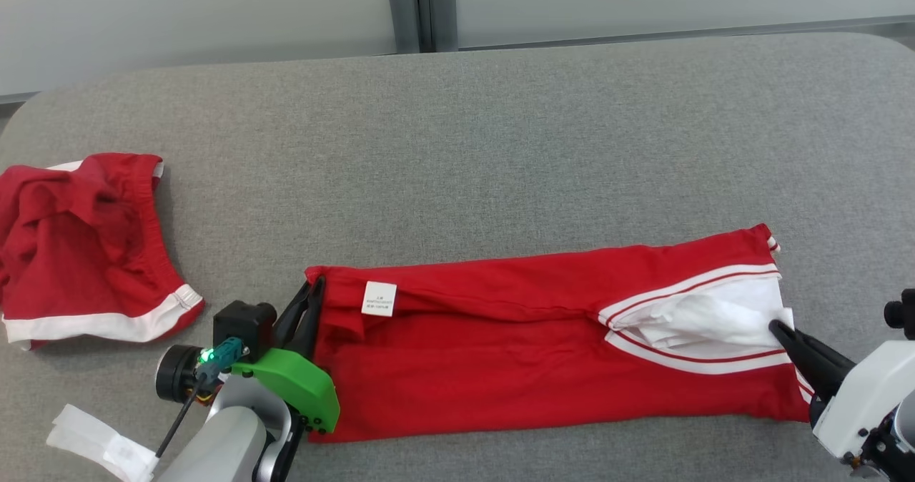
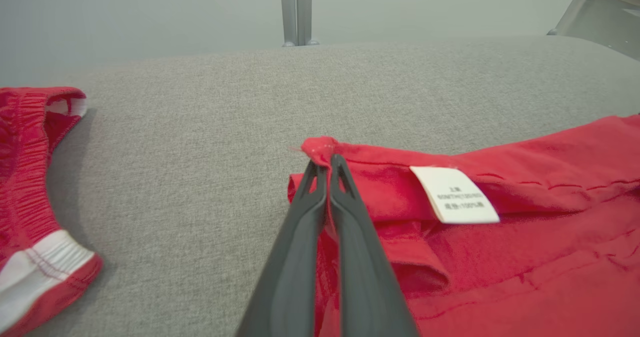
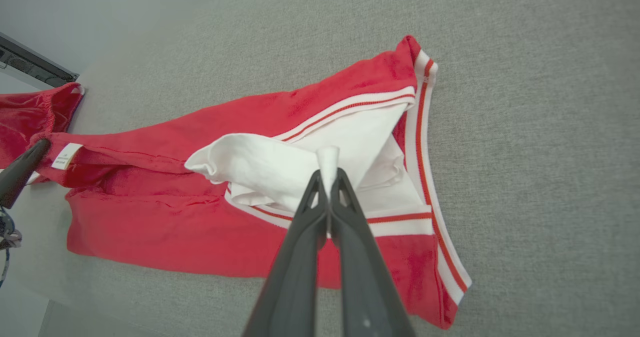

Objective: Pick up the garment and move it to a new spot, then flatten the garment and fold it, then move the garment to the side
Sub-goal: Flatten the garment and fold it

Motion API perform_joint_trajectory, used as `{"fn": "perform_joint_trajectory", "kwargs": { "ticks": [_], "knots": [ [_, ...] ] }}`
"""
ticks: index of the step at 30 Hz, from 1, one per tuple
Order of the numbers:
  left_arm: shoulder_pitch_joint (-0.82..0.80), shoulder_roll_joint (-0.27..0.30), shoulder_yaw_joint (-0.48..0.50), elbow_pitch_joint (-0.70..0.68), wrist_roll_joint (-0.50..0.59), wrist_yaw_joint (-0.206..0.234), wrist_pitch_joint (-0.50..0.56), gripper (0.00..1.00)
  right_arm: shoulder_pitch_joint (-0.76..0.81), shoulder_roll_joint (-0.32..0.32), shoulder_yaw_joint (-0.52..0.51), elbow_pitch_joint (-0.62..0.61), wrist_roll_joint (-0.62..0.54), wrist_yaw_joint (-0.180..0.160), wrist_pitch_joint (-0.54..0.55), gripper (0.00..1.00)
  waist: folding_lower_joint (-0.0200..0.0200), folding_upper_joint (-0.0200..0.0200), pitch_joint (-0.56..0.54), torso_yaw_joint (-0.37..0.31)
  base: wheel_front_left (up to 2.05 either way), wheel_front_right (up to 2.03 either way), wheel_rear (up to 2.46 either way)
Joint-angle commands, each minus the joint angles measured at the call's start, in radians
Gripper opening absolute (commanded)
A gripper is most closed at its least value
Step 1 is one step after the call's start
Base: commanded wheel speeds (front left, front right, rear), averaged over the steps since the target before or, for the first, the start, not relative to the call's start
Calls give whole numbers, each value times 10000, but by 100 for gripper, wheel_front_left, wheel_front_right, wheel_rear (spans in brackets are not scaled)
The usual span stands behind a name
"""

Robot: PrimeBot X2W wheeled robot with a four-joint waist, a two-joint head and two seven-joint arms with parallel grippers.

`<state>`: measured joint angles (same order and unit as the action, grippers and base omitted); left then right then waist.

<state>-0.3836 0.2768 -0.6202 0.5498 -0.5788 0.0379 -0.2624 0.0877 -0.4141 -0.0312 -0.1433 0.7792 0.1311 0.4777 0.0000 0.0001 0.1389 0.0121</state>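
Red shorts w/ white trim (image 1: 86, 246) lie crumpled on the grey table (image 1: 500, 146), well off to the left of the left pincer (image 1: 317, 287), not touching it. White scrap, paper or cloth, can't tell (image 1: 100, 446), sits left of that pincer & nearer the robot. Two grey posts (image 1: 422, 13) stand far beyond the pincer, past the table's back edge, w/ a pale wall (image 1: 179, 17) behind.

Head view high, downward; wrist views low, close; all share garment (image 1: 500, 367).

open table (image 1: 500, 146) beyond — crumpled shorts (image 1: 86, 253) left
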Motion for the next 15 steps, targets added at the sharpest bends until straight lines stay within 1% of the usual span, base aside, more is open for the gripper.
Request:
{"fn": "perform_joint_trajectory", "kwargs": {
  "ticks": [1,3,5,6,7,8,10,12,15],
  "knots": [
    [135,76,73,20,29,-42,-28,6,221,44,-61,-79,113,-9,139,0,0,-1,-15,30,0,0,0],
    [251,4,148,139,100,-85,-28,100,511,114,-103,-98,239,-9,380,0,0,-1,-30,50,0,0,0],
    [313,-83,257,226,149,-85,-27,100,696,182,-132,-9,293,-9,615,0,0,-1,-38,45,0,0,0],
    [318,-116,297,256,182,-108,-25,100,770,227,-114,56,295,-9,764,15,0,-1,-44,35,0,0,0],
    [307,-176,410,212,207,-86,-26,100,850,252,-77,101,253,-9,937,91,0,-1,-54,23,0,0,0],
    [313,-218,513,154,247,-63,-26,100,887,270,-102,142,160,-9,1027,100,0,-1,-62,10,0,0,0],
    [437,-290,855,-54,286,-32,-17,100,846,355,-175,185,-52,-7,1114,100,0,-1,-90,-20,0,0,0],
    [683,-350,1318,-384,303,-32,-17,100,709,495,-305,138,-292,-7,951,100,0,-1,-134,-48,0,0,0],
    [1148,-561,2271,-1187,311,-220,-17,100,488,638,-557,34,-619,-7,584,100,0,-1,-198,-65,0,0,0]
  ]
}}
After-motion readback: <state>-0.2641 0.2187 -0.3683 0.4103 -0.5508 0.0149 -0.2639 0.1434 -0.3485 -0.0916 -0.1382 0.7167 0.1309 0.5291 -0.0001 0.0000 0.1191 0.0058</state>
